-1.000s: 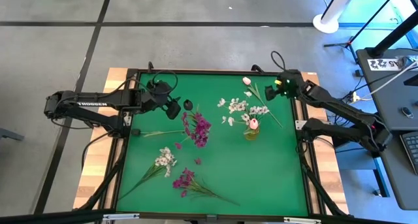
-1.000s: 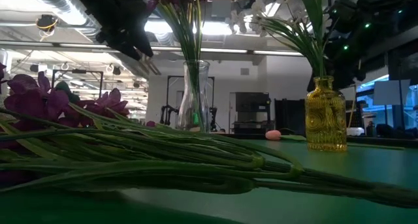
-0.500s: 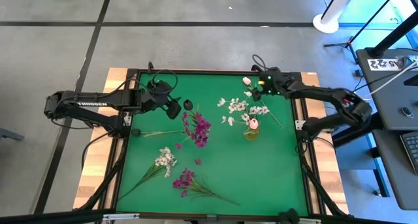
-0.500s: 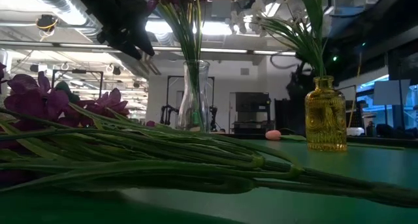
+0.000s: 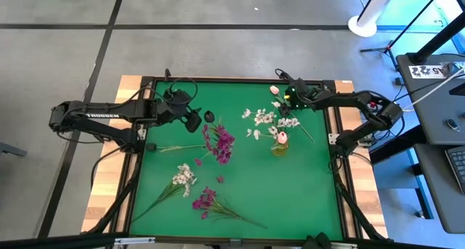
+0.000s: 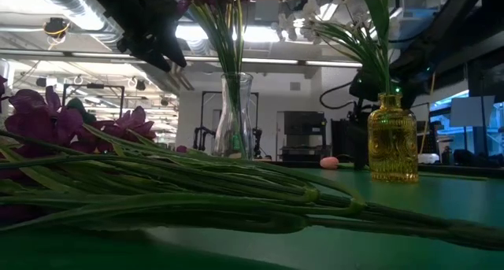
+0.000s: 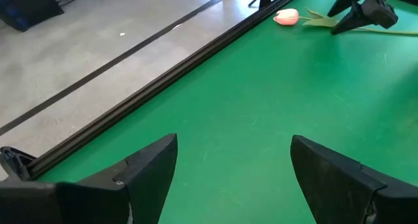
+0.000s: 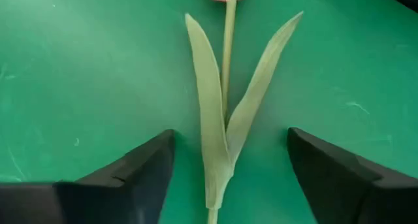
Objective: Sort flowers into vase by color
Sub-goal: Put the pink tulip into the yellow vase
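Note:
A pink tulip point(image 8: 226, 67) lies flat on the green mat point(image 5: 290, 191) at the far right, its bud point(image 5: 275, 90) toward the far edge. My right gripper point(image 8: 230, 136) is open just above it, one finger on each side of the stem and leaves, touching nothing; it also shows in the high view point(image 5: 288, 98). My left gripper point(image 5: 196, 123) is open and empty at the far left, beside a dark bud point(image 5: 209, 116). A clear vase point(image 6: 234, 116) holds magenta flowers point(image 5: 220, 141). A yellow vase point(image 6: 392, 136) holds white blossoms and a pink tulip point(image 5: 281, 137).
A white spray point(image 5: 182, 180) and a magenta spray point(image 5: 207, 201) lie loose near the front left; their stems fill the front of the low view point(image 6: 236, 199). A stem point(image 5: 174, 147) with a dark flower head lies left of the clear vase. The raised table frame point(image 5: 240, 80) runs along the far edge.
My right gripper has moved toward the table's left edge, over to the lying pink tulip. The flowers and vases have stayed where they were.

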